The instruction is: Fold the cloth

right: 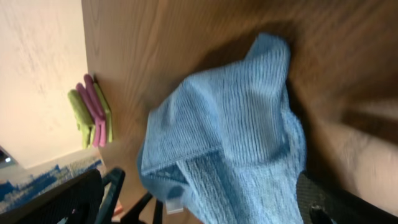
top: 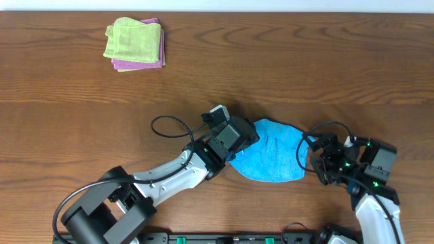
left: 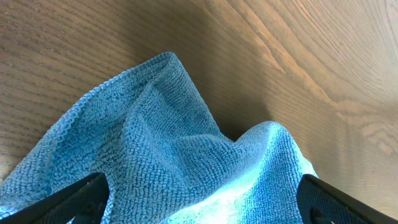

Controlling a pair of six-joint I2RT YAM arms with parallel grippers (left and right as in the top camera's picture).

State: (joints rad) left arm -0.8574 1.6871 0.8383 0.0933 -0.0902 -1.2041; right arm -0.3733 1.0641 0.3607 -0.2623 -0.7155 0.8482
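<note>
**Cloth bunched between both tools, near robot-side edge**

The cloth [top: 274,159] sat on the bench [top: 305,68] close to the edge where the arms are mounted, a bit toward the right end. From overhead it was a rumpled, rounded patch, not a flat square.

Left tool [left: 202,202]: at the cloth's left side. The wrist view showed its fingers [left: 74,200] spread wide, one at each lower corner of the frame, with cloth heaped between them. The cloth rose in two humps with a crease between. No pinch visible.

Right tool [right: 202,199]: at the cloth's right side. Its fingers [right: 59,199] were also spread wide, with cloth between them. One layer was turned over on itself there, with a small pale label [right: 174,204] at the hem. That view was blurred, so I couldn't tell whether the fingers touched the cloth.

Near the far-left corner, well apart from the arms, a folded green cloth [top: 130,37] lay on a folded pink cloth [top: 139,66].
</note>
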